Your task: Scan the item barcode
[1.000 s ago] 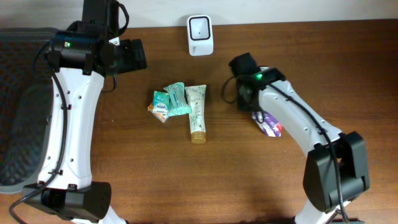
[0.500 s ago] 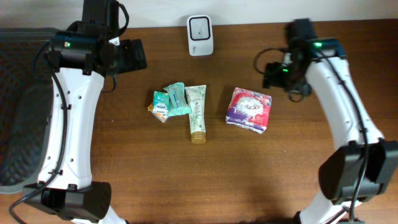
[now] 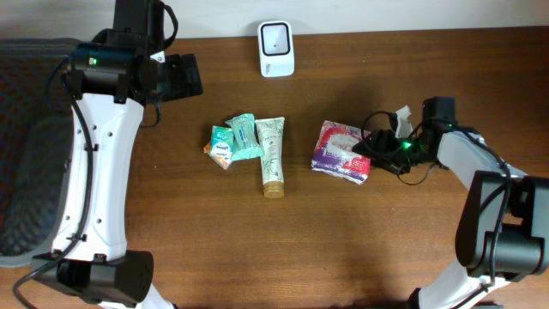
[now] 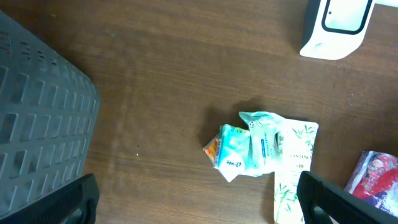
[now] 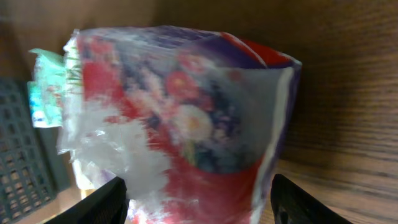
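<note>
Right arm has swung down from near the table's far edge, where it was half a second ago, and the right gripper now sits low at the right-hand edge of the floral packet. Over that half second the packet has not shifted. It lies flat on the table, right of centre and on my side of the scanner, well apart from it.

From the wrist view I judge the packet to be a light, soft plastic pouch. Its film is glossy and crinkled, so it is probably slippery and will buckle under a hard squeeze. I would take it by the sealed end seam or across a narrow side, where the film is doubled. The printed faces would then stay bare for the scanner. I cannot find a barcode on the face that shows.

Both fingers of the right gripper stand well apart. The packet is just ahead of them and I see no clamp on it. The left gripper hangs spread wide and empty over the far left of the table.

By my count there is one floral packet, one scanner and one cream tube. Touching the tube's left side is a small heap of teal sachets; I make out at least two but cannot separate them surely. One grey basket sits at the left edge.
</note>
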Robot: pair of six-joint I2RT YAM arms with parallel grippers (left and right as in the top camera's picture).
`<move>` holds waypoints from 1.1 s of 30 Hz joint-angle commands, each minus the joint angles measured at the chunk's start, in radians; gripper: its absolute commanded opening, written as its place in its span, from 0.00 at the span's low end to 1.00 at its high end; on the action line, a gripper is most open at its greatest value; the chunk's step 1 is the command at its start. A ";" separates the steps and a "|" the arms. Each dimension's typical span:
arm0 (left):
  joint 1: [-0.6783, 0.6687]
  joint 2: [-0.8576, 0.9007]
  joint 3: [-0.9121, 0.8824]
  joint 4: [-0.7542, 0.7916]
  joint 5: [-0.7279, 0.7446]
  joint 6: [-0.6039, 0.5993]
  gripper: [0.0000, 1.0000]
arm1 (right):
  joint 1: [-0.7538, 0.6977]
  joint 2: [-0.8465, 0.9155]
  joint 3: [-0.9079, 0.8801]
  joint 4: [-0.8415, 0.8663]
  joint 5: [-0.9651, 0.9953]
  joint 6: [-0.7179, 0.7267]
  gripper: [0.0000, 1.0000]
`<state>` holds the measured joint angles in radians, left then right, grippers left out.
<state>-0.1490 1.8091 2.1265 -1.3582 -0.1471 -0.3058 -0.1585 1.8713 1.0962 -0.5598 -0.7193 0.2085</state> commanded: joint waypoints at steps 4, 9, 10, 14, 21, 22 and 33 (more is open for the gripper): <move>-0.001 -0.003 0.010 0.002 -0.007 0.012 0.99 | 0.143 0.048 -0.014 0.113 0.073 0.138 0.24; -0.001 -0.003 0.010 0.002 -0.007 0.012 0.99 | 0.209 0.047 0.148 0.488 -0.121 0.496 0.04; -0.002 -0.003 0.010 0.002 -0.007 0.012 0.99 | 0.219 0.047 0.199 0.529 -0.089 0.537 0.04; -0.001 -0.003 0.010 0.002 -0.008 0.012 0.99 | 0.280 0.048 0.382 0.547 0.216 0.626 0.04; -0.001 -0.003 0.010 0.002 -0.007 0.012 0.99 | 0.391 0.051 0.397 0.744 0.414 0.725 0.04; -0.001 -0.003 0.010 0.002 -0.007 0.012 0.99 | 0.399 0.052 0.398 0.771 0.421 0.728 0.04; -0.001 -0.003 0.010 0.002 -0.007 0.012 0.99 | 0.423 0.286 0.674 0.773 0.354 0.751 0.04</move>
<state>-0.1490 1.8091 2.1265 -1.3579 -0.1471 -0.3058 0.2428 2.0918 1.6901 0.2123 -0.3435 0.9508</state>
